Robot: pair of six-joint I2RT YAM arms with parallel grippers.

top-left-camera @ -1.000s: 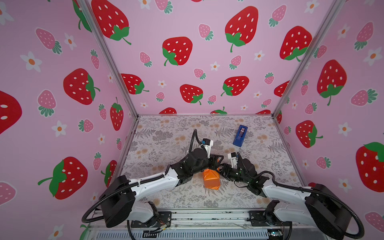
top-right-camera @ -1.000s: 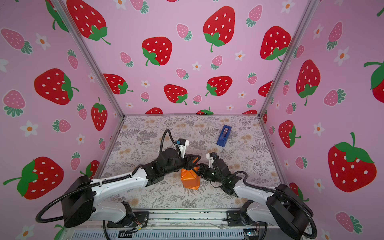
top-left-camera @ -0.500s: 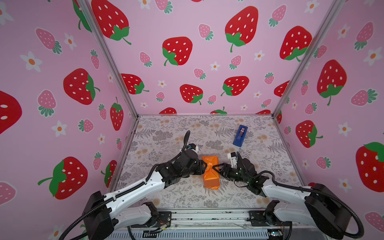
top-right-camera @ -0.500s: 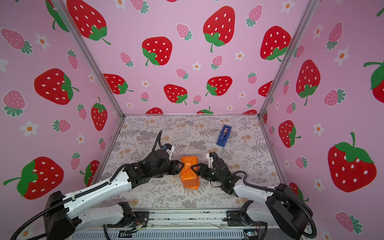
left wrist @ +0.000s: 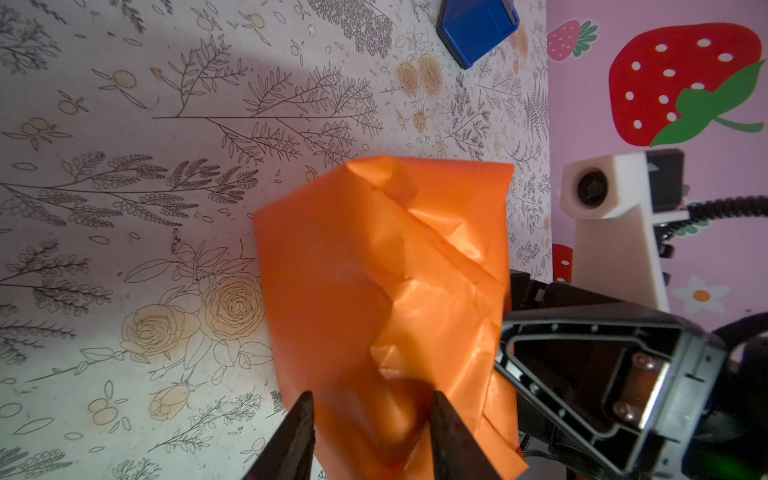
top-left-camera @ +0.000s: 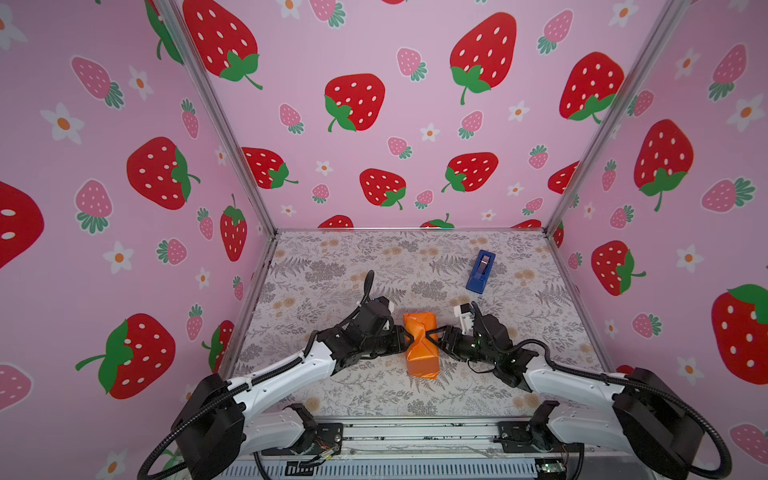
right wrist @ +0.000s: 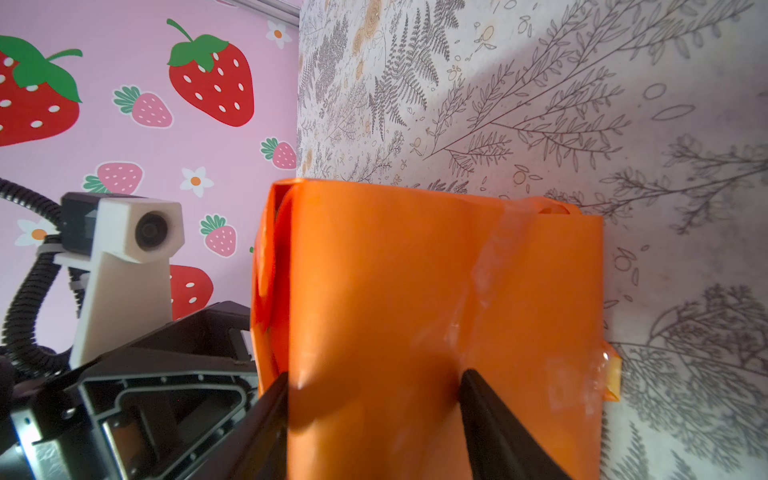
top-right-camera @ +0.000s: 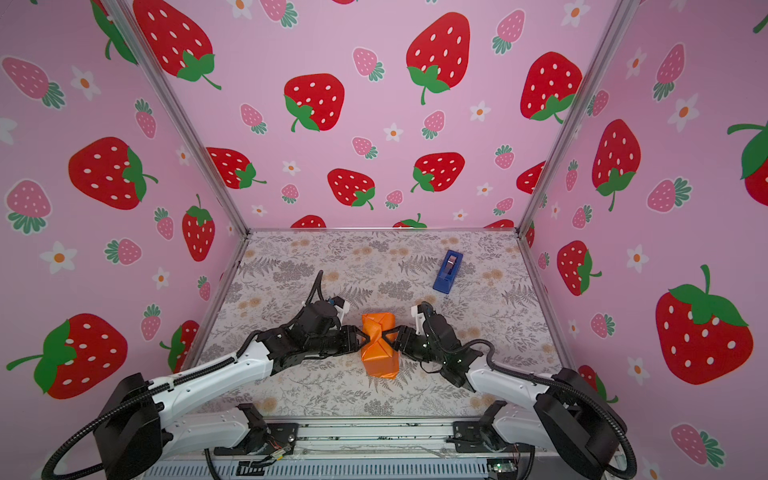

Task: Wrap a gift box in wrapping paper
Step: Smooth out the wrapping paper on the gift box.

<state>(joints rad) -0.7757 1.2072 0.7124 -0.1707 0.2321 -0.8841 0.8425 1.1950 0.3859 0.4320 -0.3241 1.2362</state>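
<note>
While the wrapping paper [top-left-camera: 422,349] sits as a folded orange parcel on the tabletop [top-left-camera: 332,266] in both top views, left hand [top-left-camera: 402,332] and right hand [top-left-camera: 435,332] touching opposite sides, left wrist, fingers [left wrist: 293,449] straddling a crumpled fold, grip unclear, right wrist, hand open, tips against smooth paper.

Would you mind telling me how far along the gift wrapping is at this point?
Done: paper hides the box, and clear tape holds a seam. In hand: left claw and right claw press opposite sides, tips on paper. Remaining: the creased end folds look loose and untaped; the tape dispenser sits beyond.
</note>
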